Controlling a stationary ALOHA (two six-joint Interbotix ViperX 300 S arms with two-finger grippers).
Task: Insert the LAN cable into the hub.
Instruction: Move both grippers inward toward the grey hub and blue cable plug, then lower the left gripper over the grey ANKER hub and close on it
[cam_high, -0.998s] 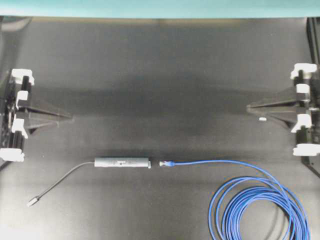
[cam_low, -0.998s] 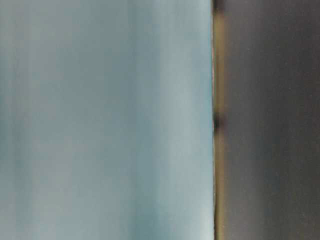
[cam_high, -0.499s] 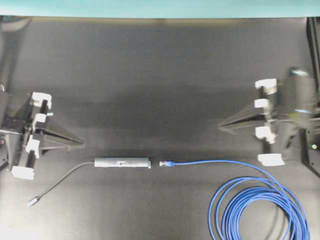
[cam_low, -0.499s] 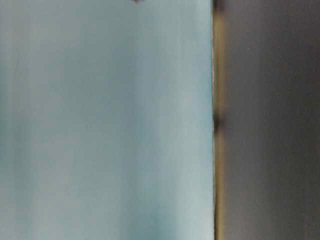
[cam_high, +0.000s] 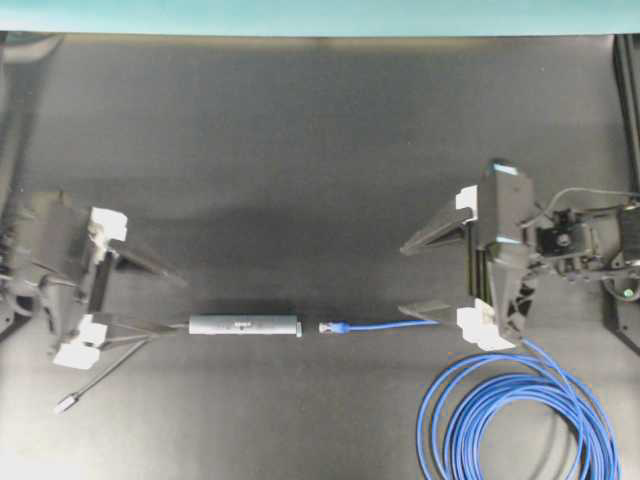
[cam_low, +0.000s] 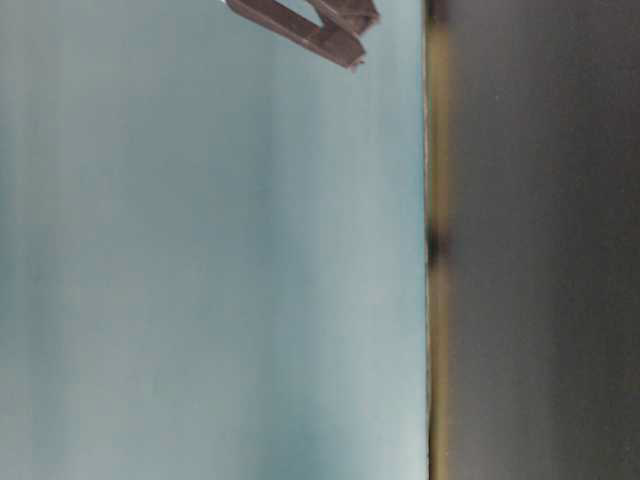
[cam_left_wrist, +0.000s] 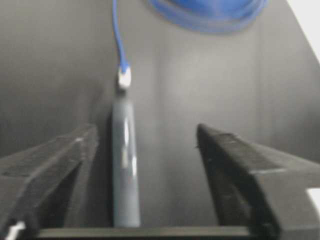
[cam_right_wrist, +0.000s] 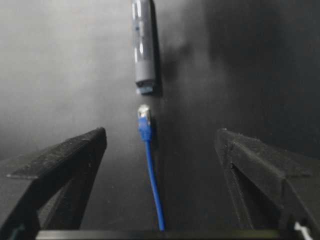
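The hub (cam_high: 245, 325), a slim grey bar, lies flat on the dark table. The LAN cable's plug (cam_high: 333, 327) lies just off its right end, a small gap apart; the blue coil (cam_high: 520, 420) lies at the lower right. My left gripper (cam_high: 185, 303) is open at the hub's left end. In the left wrist view the hub (cam_left_wrist: 125, 165) lies between the fingers (cam_left_wrist: 146, 132), near the left one. My right gripper (cam_high: 402, 279) is open over the cable. In the right wrist view the cable (cam_right_wrist: 152, 180) runs between the fingers (cam_right_wrist: 161, 132) to the plug (cam_right_wrist: 144, 117) and hub (cam_right_wrist: 143, 40).
The hub's thin grey cord ends in a small plug (cam_high: 68, 403) at the lower left, partly under my left gripper. A teal edge (cam_high: 320, 15) bounds the table's far side. The table-level view is blurred; a dark gripper part (cam_low: 310, 25) shows at its top.
Both arms have moved in from the table's sides toward the hub and the cable end. Both pairs of jaws have spread apart. The hub and cable have not moved.
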